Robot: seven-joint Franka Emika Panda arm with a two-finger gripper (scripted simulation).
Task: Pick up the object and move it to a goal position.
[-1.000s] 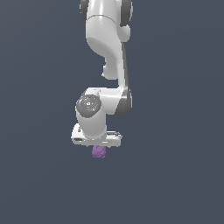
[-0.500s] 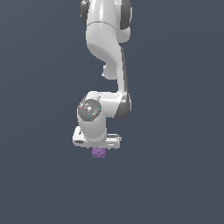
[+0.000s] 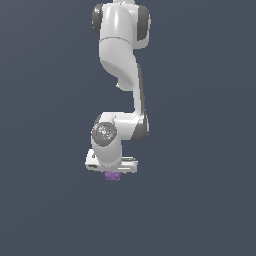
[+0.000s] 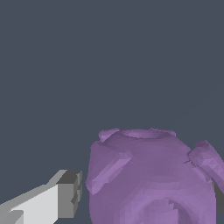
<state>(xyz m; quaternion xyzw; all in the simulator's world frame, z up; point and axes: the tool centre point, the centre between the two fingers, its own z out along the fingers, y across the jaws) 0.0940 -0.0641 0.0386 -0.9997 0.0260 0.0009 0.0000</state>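
gripper open around the purple lump

the gripper points down with its fingers open on either side of the purple lump, which sits between them just under the white hand. the lump has bumpy edges and a round rim on one face. the white arm rises above it against plain dark grey; no bench edge shows.

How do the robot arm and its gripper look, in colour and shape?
The arm has smooth, rounded white shells with dark grey joints. The wrist carries a round grey disc. The gripper has a flat white body. The wrist view shows one blocky white finger with a grey pad. No cables are visible.
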